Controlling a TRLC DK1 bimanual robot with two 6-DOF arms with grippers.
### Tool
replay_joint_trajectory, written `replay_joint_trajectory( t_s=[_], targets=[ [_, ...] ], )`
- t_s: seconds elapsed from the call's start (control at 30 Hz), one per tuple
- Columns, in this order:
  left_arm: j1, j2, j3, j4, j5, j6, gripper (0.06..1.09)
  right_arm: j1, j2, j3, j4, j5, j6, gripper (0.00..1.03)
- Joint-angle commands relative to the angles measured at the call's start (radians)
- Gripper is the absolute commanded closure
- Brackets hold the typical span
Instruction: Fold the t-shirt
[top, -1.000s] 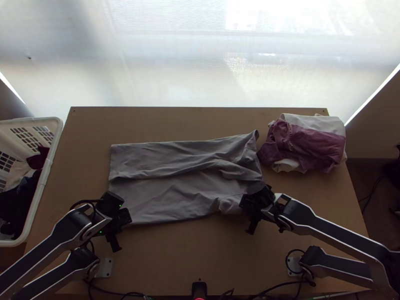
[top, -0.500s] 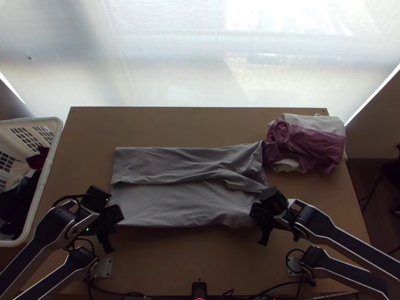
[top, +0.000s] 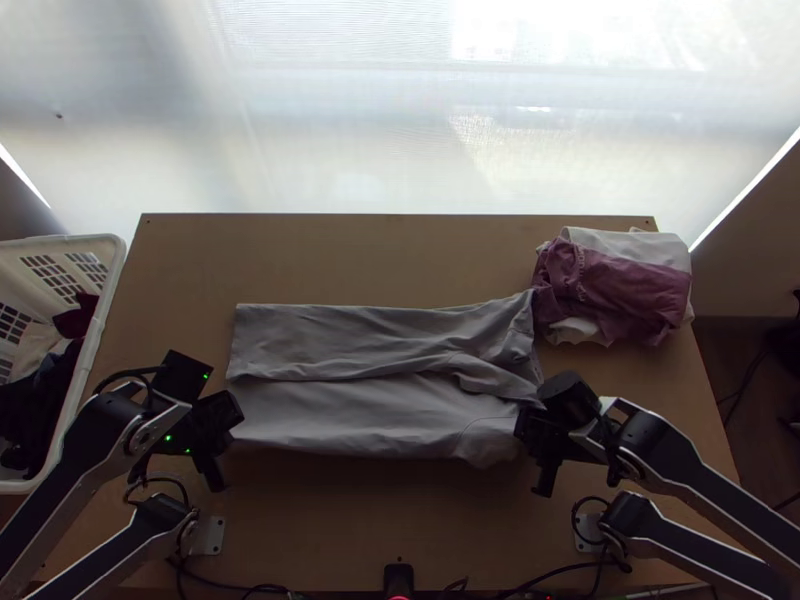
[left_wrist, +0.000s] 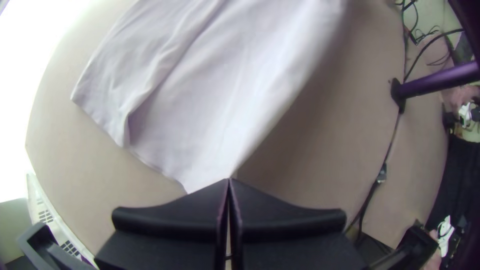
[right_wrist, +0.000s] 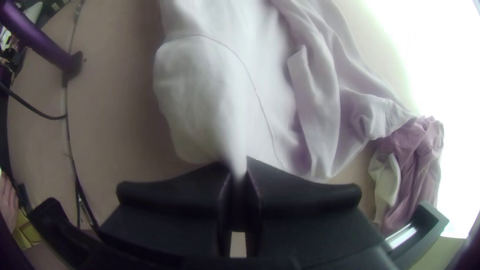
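The grey t-shirt (top: 370, 400) lies lengthwise across the table with its far part folded over toward the middle. My left gripper (top: 216, 480) is at the shirt's near left corner; in the left wrist view the left gripper (left_wrist: 229, 181) is shut on that corner of the shirt (left_wrist: 215, 125). At the near right end is my right gripper (top: 543, 485). Seen from the right wrist, the right gripper (right_wrist: 236, 172) is shut on a pinch of the shirt (right_wrist: 210, 95), with a seam curving beside it. The near edge between both grippers looks lifted off the table.
A heap of mauve and white clothes (top: 610, 290) lies at the table's far right, touching or nearly touching the shirt's far right corner. A white basket (top: 95, 350) with dark clothes stands left of the table (top: 380, 510). Cables run along the near edge.
The shirt's far edge has slid toward the near side and a little right. The left gripper has risen and the right gripper has moved right, and the near part between them is pulled straighter.
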Motion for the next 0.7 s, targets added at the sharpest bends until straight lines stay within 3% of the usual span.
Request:
replay_joint_trajectory(
  t_s=[0.0,0.33,0.67],
  targets=[
    [0.093,0.184,0.062,0.115,0.014,0.055,1.05,-0.067,0.091,0.063,0.058,-0.007,-0.055,1.0],
    [0.199,0.448,0.22,0.215,0.021,0.135,1.05,-0.262,0.343,0.216,0.115,-0.085,-0.164,1.0],
    [0.271,0.583,0.324,0.253,0.027,0.159,1.05,-0.334,0.558,0.357,0.141,-0.112,-0.183,1.0]
  ],
)
